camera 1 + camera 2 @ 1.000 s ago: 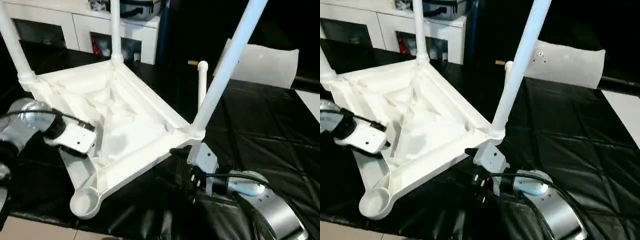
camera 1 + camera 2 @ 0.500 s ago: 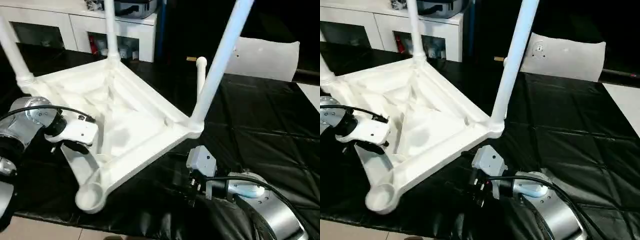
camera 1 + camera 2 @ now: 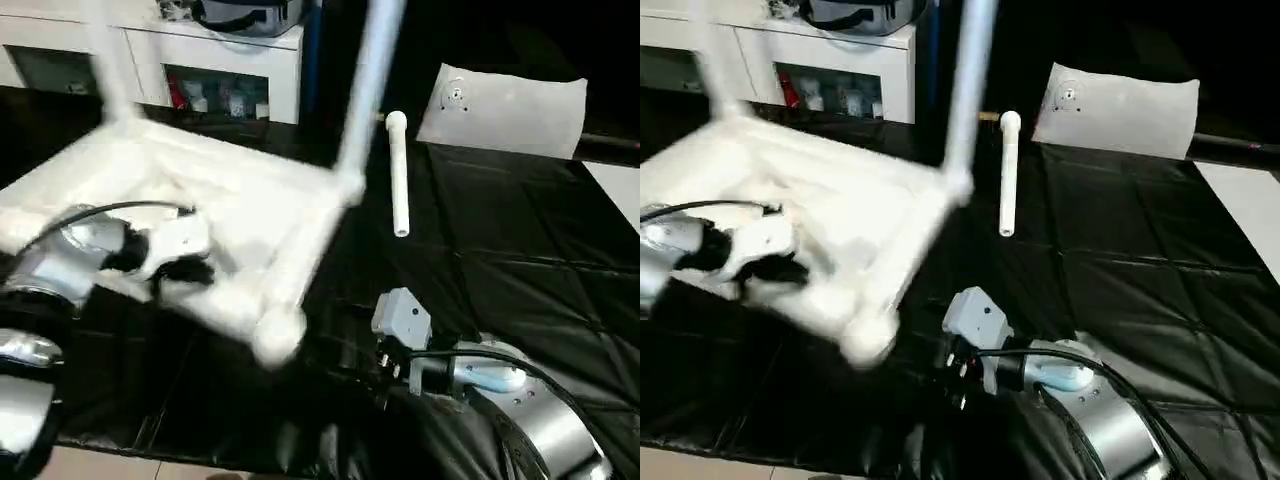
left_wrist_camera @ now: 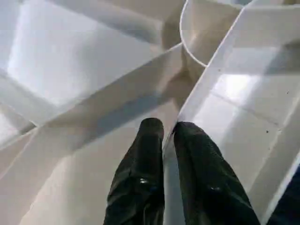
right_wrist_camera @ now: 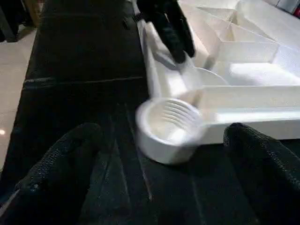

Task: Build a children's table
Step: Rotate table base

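Observation:
The children's table lies upside down on the black cloth, its white tabletop [image 3: 200, 200] blurred with motion. Two legs [image 3: 365, 90] stand up from its corner sockets. A loose leg [image 3: 399, 175] lies on the cloth beyond it. My left gripper [image 4: 168, 133] is shut on a thin rib of the tabletop's underside, beside a round socket [image 4: 206, 28]. My right gripper [image 5: 161, 136] is wide open, just short of the empty threaded corner socket [image 5: 168, 126] and not touching it. That socket [image 3: 278, 335] is the corner nearest me.
A white cabinet [image 3: 230, 60] with dark compartments stands at the back, a dark bag [image 3: 245, 12] on top. A white pillow-like slab [image 3: 510, 100] lies at the back right. The black cloth [image 3: 520, 270] covers the table; its front edge [image 3: 100, 465] meets pale floor.
The tabletop has swung round in my left gripper's hold, bringing the empty socket to the right, in front of my right gripper. The left fingers have closed further on the rib. The right gripper stays open.

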You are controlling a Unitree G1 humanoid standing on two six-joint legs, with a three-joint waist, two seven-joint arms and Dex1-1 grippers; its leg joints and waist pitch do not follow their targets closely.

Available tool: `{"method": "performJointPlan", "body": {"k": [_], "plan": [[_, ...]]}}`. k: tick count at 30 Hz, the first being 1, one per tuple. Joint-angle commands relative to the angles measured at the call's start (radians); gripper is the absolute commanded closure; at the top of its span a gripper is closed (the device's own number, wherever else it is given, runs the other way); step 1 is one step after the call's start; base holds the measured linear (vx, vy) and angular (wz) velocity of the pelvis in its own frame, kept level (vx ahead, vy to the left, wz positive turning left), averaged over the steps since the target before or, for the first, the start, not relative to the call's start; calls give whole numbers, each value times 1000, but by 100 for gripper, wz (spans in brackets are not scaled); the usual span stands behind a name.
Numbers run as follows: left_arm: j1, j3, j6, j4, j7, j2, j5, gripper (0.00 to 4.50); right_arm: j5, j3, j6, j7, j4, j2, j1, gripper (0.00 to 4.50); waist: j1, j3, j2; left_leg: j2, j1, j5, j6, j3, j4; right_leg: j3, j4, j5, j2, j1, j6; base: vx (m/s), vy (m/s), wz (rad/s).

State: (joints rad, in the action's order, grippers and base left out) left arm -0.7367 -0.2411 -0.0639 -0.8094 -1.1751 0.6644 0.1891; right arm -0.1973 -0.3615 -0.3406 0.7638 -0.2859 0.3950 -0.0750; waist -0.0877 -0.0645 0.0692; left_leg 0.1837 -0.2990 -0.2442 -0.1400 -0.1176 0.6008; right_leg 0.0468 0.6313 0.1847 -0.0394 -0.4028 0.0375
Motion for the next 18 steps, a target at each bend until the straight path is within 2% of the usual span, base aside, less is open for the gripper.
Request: {"method": "performJointPlan", "body": {"k": [1, 5, 8, 10, 13, 14, 15, 16, 18], "plan": [[6, 36, 71, 10, 53, 0, -11, 419, 10, 11, 8, -6, 13, 3, -8, 0, -8, 60, -14, 28, -33, -70, 8, -10, -76, -58, -82, 305, -90, 66, 95, 0, 0, 0], [8, 46, 169, 16, 121, -20, 0, 437, 10, 18, 9, -8, 22, 2, -14, 0, -7, 60, -13, 27, -33, -66, 12, -11, -74, -58, -82, 293, -89, 66, 100, 0, 0, 0], [-2, 64, 227, 0, 184, -36, 0, 447, 11, 23, 10, -14, 29, 1, -18, 0, -8, 58, -13, 25, -32, -79, 15, -11, -74, -56, -87, 326, -88, 65, 93, 0, 0, 0], [3, 72, 255, 11, 214, -44, -4, 447, 14, 31, 10, -27, 37, -5, -22, 0, -8, 56, -11, 24, -32, -94, 19, -11, -75, -55, -94, 384, -89, 64, 74, 0, 0, 0], [31, 90, 214, 69, 210, -54, -38, 447, 19, 53, 11, -71, 65, -31, -41, 0, -8, 57, -6, 23, -31, -110, 26, -10, -76, -53, -103, 470, -90, 57, 41, 0, 0, 0], [32, 92, 210, 74, 210, -55, -40, 447, 19, 55, 11, -75, 66, -33, -42, 0, -7, 57, -9, 25, -32, -110, 25, -8, -77, -53, -102, 466, -92, 57, 43, 0, 0, 0], [39, 99, 199, 88, 212, -55, -49, 415, 19, 62, 7, -87, 73, -42, -47, 0, -7, 58, -10, 25, -30, -111, 25, -9, -77, -53, -103, 459, -90, 55, 44, 0, 0, 0], [47, 116, 199, 107, 217, -57, -65, 415, 13, 77, -3, -107, 85, -58, -57, 0, -6, 59, -6, 26, -29, -109, 26, -10, -77, -53, -102, 447, -89, 54, 46, 0, 0, 0], [89, 162, 174, 198, 184, -45, -128, 403, 12, 115, 7, -169, 137, -103, -94, 0, -2, 61, -7, 32, -31, -94, 17, -8, -80, -54, -89, 373, -94, 53, 83, 0, 0, 0]]}}
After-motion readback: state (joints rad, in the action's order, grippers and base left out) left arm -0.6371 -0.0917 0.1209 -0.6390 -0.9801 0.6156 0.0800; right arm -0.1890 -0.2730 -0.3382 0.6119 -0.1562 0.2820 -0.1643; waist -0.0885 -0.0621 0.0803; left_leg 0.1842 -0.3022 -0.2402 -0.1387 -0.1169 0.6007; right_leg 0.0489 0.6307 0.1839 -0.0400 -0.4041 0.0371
